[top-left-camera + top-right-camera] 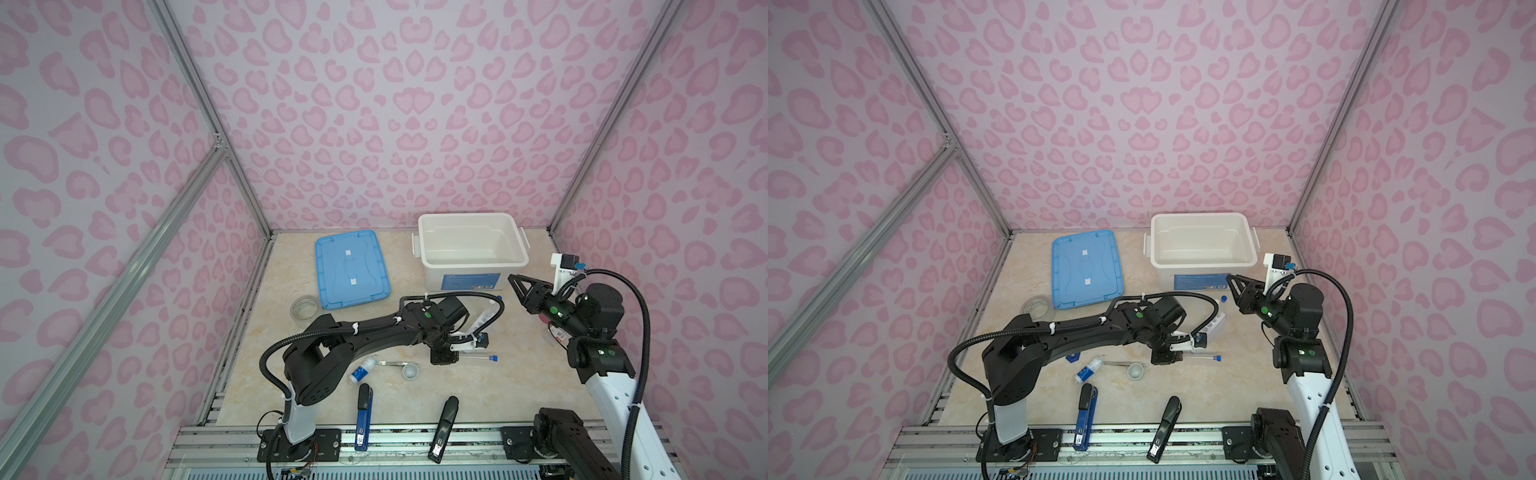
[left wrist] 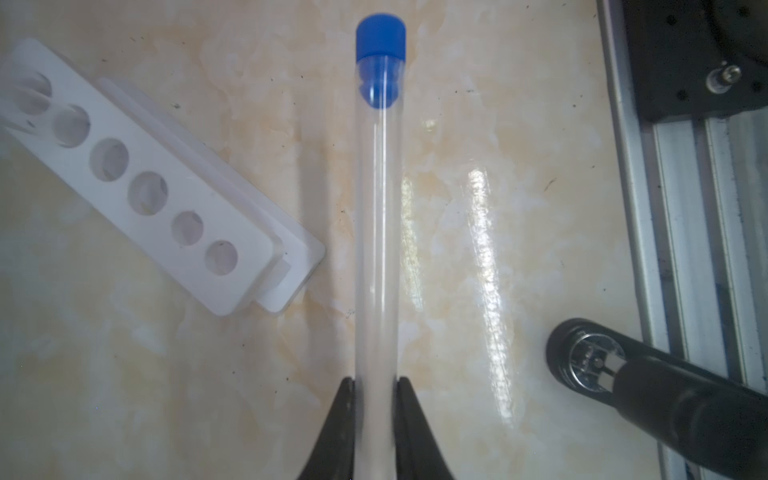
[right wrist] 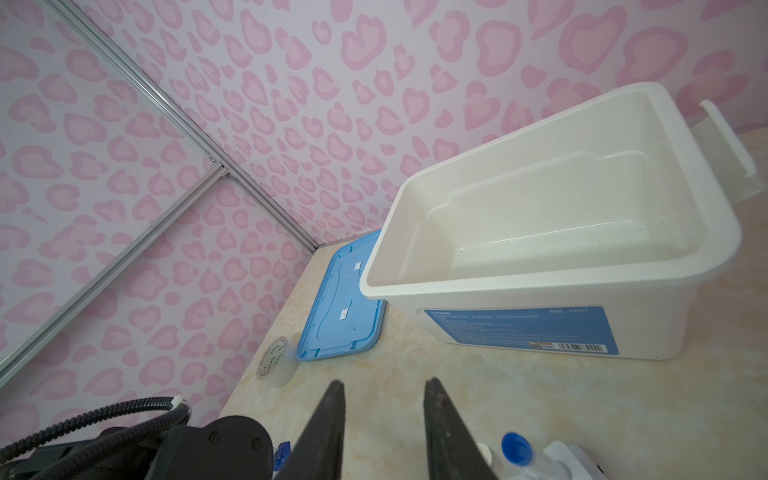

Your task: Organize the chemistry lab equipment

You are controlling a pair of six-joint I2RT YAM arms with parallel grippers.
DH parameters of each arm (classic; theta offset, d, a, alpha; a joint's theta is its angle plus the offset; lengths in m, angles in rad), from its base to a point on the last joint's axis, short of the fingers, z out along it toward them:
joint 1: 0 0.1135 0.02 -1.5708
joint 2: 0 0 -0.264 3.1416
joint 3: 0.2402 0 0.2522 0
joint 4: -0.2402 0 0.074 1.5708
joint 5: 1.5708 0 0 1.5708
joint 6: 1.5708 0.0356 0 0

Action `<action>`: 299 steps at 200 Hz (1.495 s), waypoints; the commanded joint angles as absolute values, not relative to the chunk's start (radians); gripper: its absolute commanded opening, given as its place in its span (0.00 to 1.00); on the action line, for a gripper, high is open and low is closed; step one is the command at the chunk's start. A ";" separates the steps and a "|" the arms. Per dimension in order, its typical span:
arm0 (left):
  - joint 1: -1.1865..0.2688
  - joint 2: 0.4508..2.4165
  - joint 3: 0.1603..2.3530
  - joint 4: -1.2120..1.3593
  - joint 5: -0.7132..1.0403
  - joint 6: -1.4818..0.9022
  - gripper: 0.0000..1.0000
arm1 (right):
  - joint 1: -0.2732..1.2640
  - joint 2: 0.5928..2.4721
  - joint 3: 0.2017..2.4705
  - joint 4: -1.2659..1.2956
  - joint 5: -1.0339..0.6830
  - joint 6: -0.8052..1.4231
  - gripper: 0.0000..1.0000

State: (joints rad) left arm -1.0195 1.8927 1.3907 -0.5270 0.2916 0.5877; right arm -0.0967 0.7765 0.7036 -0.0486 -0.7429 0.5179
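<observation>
**The left gripper pinches a test tube by its bare end**

The tube lies long and flat just over the table, with its blue cap pointing away. The two black jaws press on its clear end, one on each side. I think that grip leaves most of the tube free, but the tube looks smooth and could slip or swing. The white rack sits just beside it with its round holes open (a good home for a tube, I guess). The right gripper hangs in the air with its jaws spread and nothing between them. It faces the white box, whose blue lid lies next to it, likely so things can go in.
</observation>
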 commanded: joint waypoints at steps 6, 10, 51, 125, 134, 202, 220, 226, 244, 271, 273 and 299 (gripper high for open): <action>-0.984 1.810 1.355 -0.512 0.343 0.545 0.13 | -0.105 0.760 0.740 -0.151 -0.727 0.468 0.35; -0.973 1.798 1.352 -0.507 0.352 0.533 0.13 | -0.106 0.759 0.745 -0.158 -0.728 0.466 0.37; -0.870 1.641 1.246 -0.428 0.445 0.433 0.14 | -0.099 0.796 0.810 -0.221 -0.785 0.453 0.44; -0.738 1.441 1.128 -0.326 0.552 0.336 0.13 | 0.241 1.040 1.142 -0.725 -0.623 0.069 0.49; -0.733 1.431 1.115 -0.304 0.553 0.327 0.13 | 0.249 1.052 1.153 -0.741 -0.621 0.052 0.50; -0.727 1.420 1.117 -0.299 0.567 0.330 0.13 | 0.346 1.141 1.179 -0.771 -0.637 0.012 0.50; -0.727 1.422 1.117 -0.296 0.572 0.328 0.13 | 0.358 1.157 1.177 -0.741 -0.654 0.022 0.46; -0.727 1.422 1.118 -0.297 0.572 0.330 0.13 | 0.363 1.162 1.176 -0.734 -0.659 0.023 0.44; -0.727 1.419 1.117 -0.298 0.574 0.328 0.13 | 0.374 1.174 1.174 -0.717 -0.671 0.022 0.39; -0.727 1.414 1.117 -0.302 0.569 0.331 0.12 | 0.380 1.190 1.167 -0.697 -0.687 0.025 0.36; -0.727 1.415 1.117 -0.302 0.569 0.331 0.12 | 0.380 1.190 1.167 -0.697 -0.688 0.025 0.36; -0.727 1.419 1.118 -0.304 0.566 0.333 0.12 | 0.391 1.197 1.157 -0.676 -0.698 0.030 0.26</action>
